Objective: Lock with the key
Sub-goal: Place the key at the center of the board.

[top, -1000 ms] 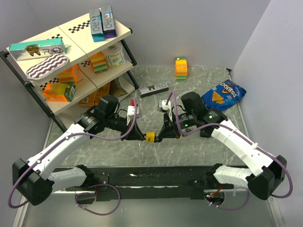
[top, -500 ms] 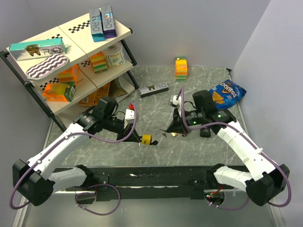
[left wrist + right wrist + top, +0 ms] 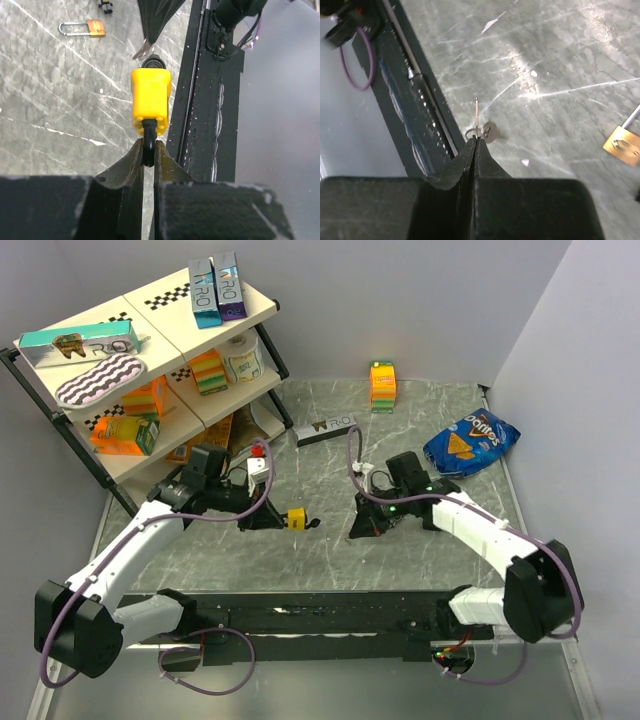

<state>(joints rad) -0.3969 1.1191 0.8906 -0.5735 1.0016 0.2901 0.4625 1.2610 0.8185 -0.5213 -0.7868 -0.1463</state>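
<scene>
Lock [image 3: 150, 97] one, key [image 3: 488, 133] one, brass padlock [image 3: 95, 27] one.

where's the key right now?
The key is pinched in the right end effector, blade sticking out past the tips, right of centre in the top view, apart from the yellow lock in the left end effector.
</scene>
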